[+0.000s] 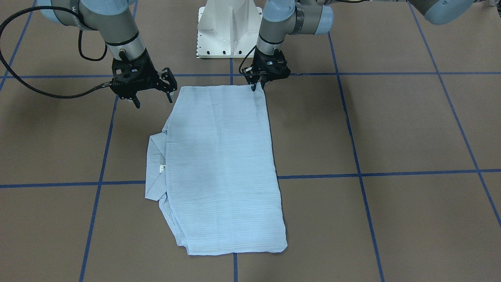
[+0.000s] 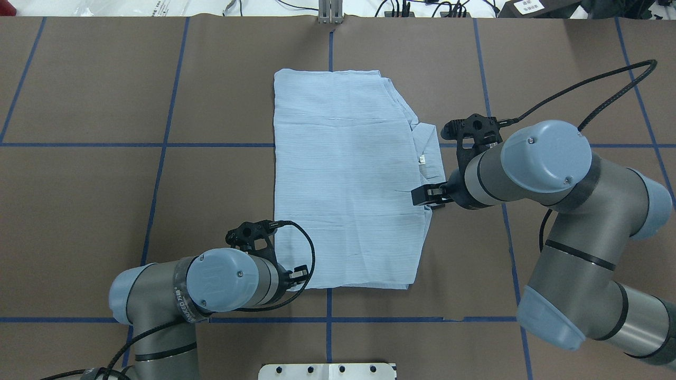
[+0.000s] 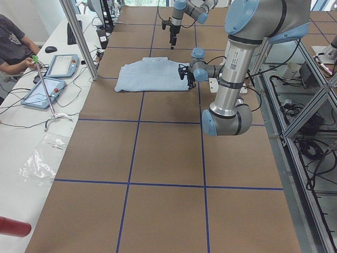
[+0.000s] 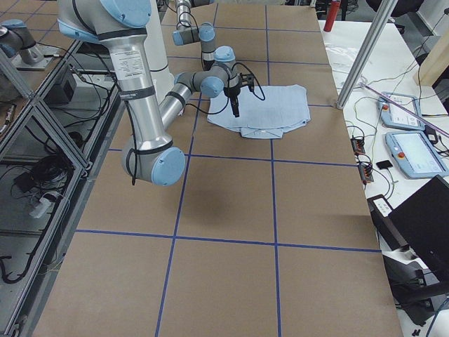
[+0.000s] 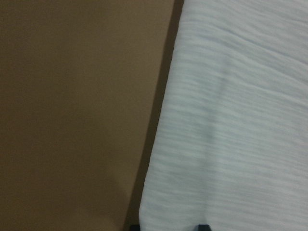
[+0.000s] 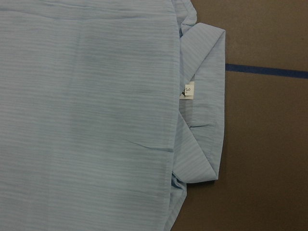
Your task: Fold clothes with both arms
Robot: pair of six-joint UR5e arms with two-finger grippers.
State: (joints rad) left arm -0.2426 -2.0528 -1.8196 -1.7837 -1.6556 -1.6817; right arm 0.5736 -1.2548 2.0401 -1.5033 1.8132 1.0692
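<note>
Since the shirt (image 1: 223, 164) is thin, light and limp, it is best pinched at corners or hem edges, where the stacked layers can be lifted together. It is laid folded mid-tabletop (image 1: 391, 125), collar (image 6: 207, 96) toward the robot's right. The left end effector (image 1: 258, 86) is set narrow at the near corner; whether cloth is gripped cannot be told. The right end effector (image 1: 153, 103) is held wide, just beside the edge.

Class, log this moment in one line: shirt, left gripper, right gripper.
shirt: folded flat, collar showing | left gripper: at robot-side corner, grip unclear | right gripper: open, beside collar-side edge
</note>
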